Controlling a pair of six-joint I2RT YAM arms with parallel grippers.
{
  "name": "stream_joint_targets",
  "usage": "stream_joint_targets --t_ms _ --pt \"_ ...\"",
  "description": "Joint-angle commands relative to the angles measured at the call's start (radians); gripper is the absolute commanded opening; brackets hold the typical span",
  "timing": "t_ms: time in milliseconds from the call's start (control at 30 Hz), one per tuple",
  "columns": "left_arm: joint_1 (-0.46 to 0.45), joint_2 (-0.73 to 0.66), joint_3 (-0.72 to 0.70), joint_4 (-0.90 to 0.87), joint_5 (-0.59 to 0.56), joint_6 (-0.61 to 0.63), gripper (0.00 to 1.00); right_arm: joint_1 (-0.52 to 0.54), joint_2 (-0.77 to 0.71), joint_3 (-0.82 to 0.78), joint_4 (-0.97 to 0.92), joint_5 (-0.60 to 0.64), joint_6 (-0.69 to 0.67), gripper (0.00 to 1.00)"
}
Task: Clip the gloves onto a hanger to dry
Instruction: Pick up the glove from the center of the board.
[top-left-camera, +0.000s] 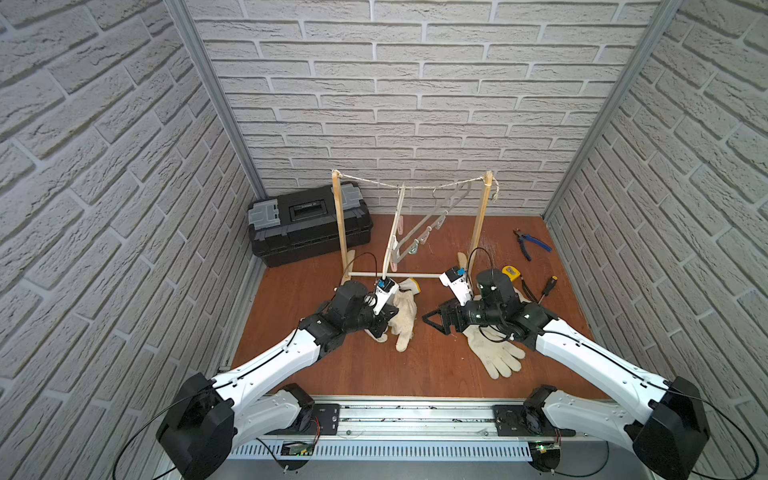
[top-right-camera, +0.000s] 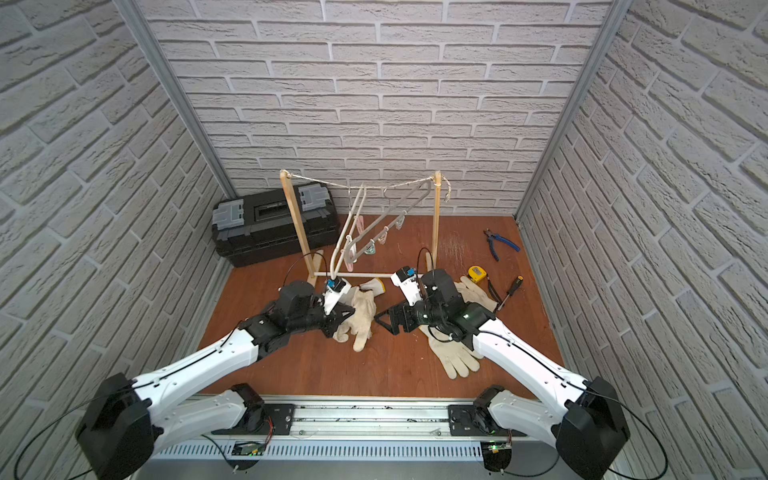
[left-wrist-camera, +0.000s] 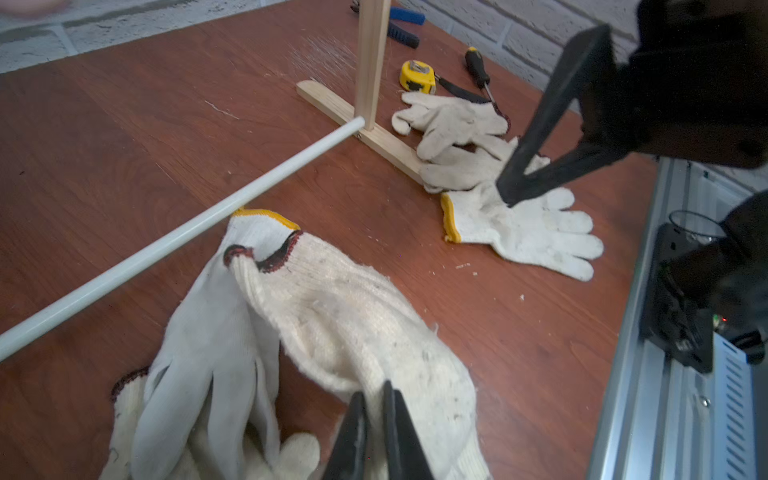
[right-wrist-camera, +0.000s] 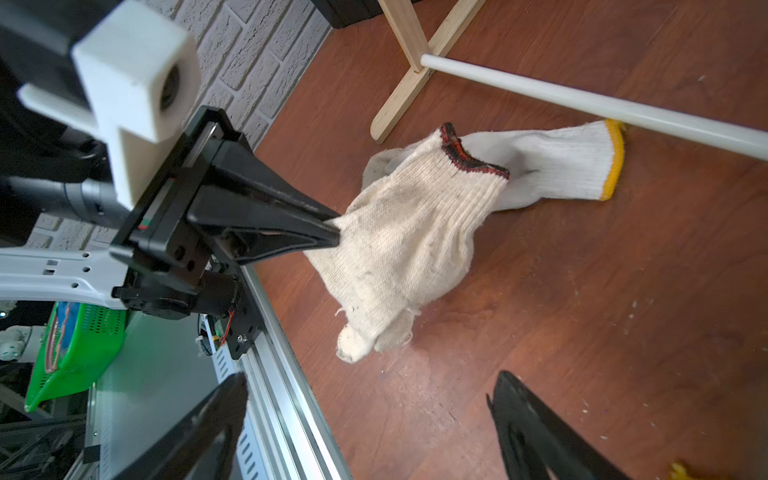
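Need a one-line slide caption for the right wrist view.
The left gripper pinches a red-cuffed glove held up above a yellow-cuffed glove, beside the rack's white rod.

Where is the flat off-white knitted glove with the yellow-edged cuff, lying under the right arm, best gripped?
Probably at the yellow-edged cuff of the flat off-white knitted glove, coming from above with open jaws straddling that edge. The glove lies flat on the brown wooden table with fingers spread, and the cuff is its one straight, thick edge, left uncovered.

The right arm hides part of the gloves beneath it in both top views; the clips on the hanger are too small to tell.
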Motion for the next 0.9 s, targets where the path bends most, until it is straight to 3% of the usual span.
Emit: stream_joint_targets --t_ms 0,200,467,667,867 --pt "-0.022 -0.046 -0.033 0.031 0.003 0.032 0.00 0.014 0.047 -0.029 0.173 -0.041 0.108 0.92" --pt "-0.040 -0.064 -0.050 0.067 0.022 0.010 0.00 0.019 0.154 -0.079 0.390 -0.028 0.314 0.91" --pt "-0.039 -0.078 -0.063 0.104 0.057 -0.012 0.00 0.018 0.279 -0.115 0.611 -0.020 0.448 0.84" --pt "-0.040 -0.090 -0.073 0.111 0.072 -0.022 0.00 0.014 0.385 -0.131 0.768 -0.060 0.524 0.72" --pt "-0.035 -0.098 -0.093 0.098 0.072 -0.023 0.00 0.007 0.404 -0.148 0.927 -0.095 0.595 0.48"
